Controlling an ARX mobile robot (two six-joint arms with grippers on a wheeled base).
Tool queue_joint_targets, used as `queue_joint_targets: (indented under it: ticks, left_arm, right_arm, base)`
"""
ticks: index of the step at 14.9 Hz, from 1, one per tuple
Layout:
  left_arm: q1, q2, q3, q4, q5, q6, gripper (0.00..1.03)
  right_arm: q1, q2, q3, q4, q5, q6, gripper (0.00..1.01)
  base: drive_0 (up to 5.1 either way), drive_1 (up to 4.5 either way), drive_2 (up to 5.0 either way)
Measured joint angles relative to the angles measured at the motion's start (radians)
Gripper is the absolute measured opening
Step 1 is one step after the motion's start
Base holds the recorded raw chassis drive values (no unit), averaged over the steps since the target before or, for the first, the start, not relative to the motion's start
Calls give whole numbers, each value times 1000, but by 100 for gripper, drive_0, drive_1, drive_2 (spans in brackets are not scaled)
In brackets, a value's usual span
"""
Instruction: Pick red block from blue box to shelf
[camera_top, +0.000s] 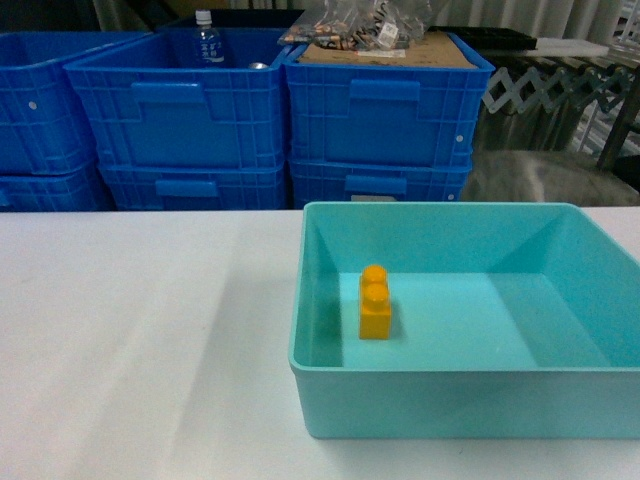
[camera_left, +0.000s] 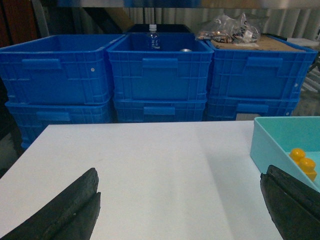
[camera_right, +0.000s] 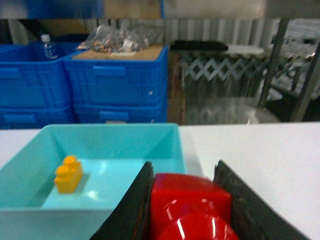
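Right gripper (camera_right: 192, 210) clenched on the small glossy red plastic block (camera_right: 192, 207), held between its dark fingers (camera_right: 132, 210), near the right side of the pale turquoise plastic box (camera_right: 172, 145). Left gripper (camera_left: 180, 210) spread wide, holding nothing.

The small glossy red plastic block (camera_right: 192, 207) sits clamped between two dark fingers (camera_right: 131, 210), just beside the pale turquoise plastic box (camera_right: 100, 212). That shallow box stands flat on the white surface (camera_top: 140, 340).

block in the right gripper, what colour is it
Glossy red block, best seen in the right wrist view.
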Motion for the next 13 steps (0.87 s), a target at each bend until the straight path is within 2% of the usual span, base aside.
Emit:
queue_joint_targets:
  ticks: [7, 13]
  left_arm:
    - [0, 0, 0, 1, 0, 0, 98]
    - [0, 0, 0, 1, 0, 0, 98]
  right_arm:
    - [0, -2, 0, -5, 0, 0, 29]
    - [0, -2, 0, -5, 0, 0, 29]
  base:
    - [0, 0, 0]
    - [-117, -117, -117]
